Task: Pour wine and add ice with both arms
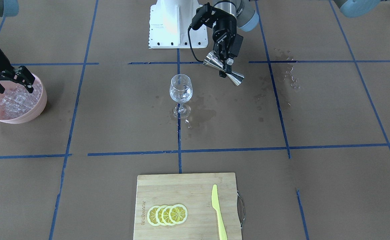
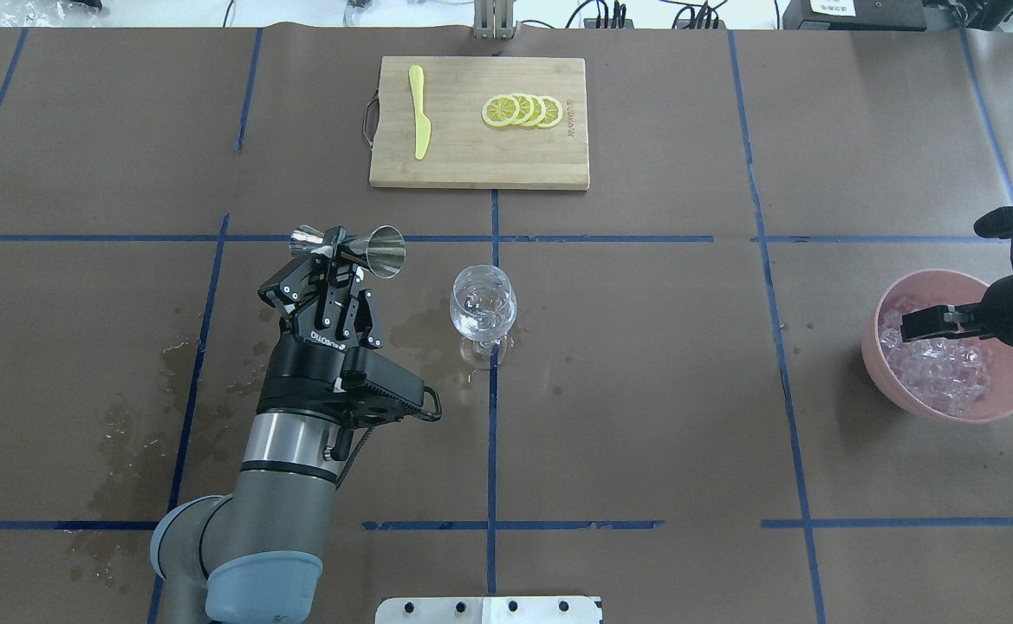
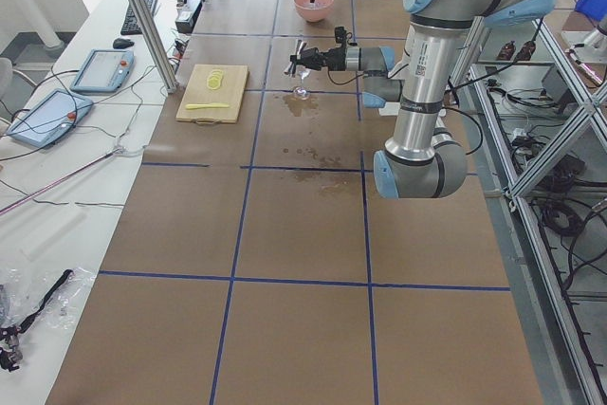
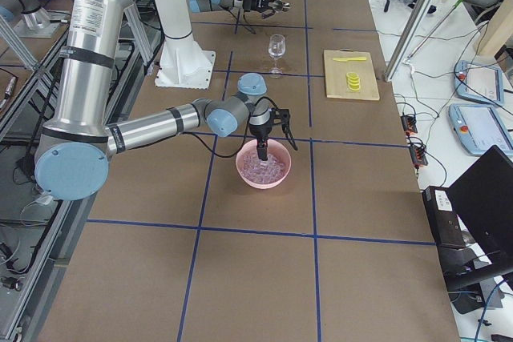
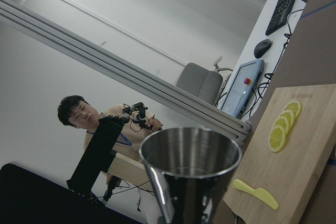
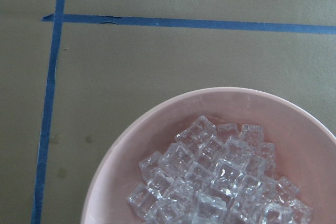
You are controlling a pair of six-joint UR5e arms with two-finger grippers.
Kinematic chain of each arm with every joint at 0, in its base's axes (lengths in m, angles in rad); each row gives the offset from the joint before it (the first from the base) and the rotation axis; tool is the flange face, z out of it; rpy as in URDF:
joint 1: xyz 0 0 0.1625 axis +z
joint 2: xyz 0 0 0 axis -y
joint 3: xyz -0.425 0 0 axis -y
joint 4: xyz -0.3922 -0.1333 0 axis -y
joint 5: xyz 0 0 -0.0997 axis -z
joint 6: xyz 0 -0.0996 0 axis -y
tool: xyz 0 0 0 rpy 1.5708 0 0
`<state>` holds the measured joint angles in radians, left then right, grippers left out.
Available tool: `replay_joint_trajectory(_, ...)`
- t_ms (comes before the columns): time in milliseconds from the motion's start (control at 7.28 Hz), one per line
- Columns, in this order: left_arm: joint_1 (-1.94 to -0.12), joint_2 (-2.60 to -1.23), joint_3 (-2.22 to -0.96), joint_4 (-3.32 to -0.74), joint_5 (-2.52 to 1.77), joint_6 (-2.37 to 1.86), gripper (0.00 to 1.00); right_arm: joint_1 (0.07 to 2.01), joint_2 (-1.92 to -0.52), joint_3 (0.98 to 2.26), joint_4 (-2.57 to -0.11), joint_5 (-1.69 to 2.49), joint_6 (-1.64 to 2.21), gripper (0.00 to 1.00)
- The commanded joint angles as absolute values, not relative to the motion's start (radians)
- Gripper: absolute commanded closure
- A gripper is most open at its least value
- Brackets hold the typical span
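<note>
Holding a steel jigger (image 2: 385, 251) by its narrow waist, the left gripper (image 2: 339, 250) is pinching both fingers tight on it. The jigger is hanging off the table, lying close to level, with its wide mouth pointing away from the fingers toward the glass side. The left wrist view is looking along that cup, but its contents are not readable.

A wine glass (image 2: 483, 305) is standing upright just past the wide mouth. It is near the left fingers but clear of them and of the jigger. A little thin clear wine (image 1: 180, 95) is glinting low in its bowl, level unreadable. Wet patches (image 2: 419, 334) are darkening the brown paper between the left fingers and the glass foot.

The right gripper (image 1: 14, 85) is hanging with fingers spread, grasping nothing. Its tips are hovering above the pink bowl (image 1: 42, 100), over the ice (image 1: 18, 99) heap. The tips are not touching cubes.

A bamboo cutting board (image 2: 471, 160) is sitting well apart from both sets of fingers, across the table. It is carrying overlapping lemon slices (image 2: 523, 110) and a yellow knife (image 2: 420, 121), lying apart from each other.
</note>
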<state>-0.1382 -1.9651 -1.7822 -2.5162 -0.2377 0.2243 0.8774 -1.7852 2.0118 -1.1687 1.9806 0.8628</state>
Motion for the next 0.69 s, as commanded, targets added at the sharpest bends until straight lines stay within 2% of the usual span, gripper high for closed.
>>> replay_joint_trajectory(0,-0.156,-1.913,-1.784,-2.575,-0.238,0.224,1.0,0.876,-1.787,1.942,-1.082,1.979,0.822,0.0)
replay_joint_trajectory(275,-0.16,-1.888,-1.792,-2.586,-0.238,0.224,1.0,0.876,-1.786,1.922,-1.058,1.988,0.821,0.01)
replay_joint_trajectory(550,-0.164,-1.878,-1.796,-2.591,-0.238,0.224,1.0,0.876,-1.787,1.916,-1.065,2.002,0.822,0.09)
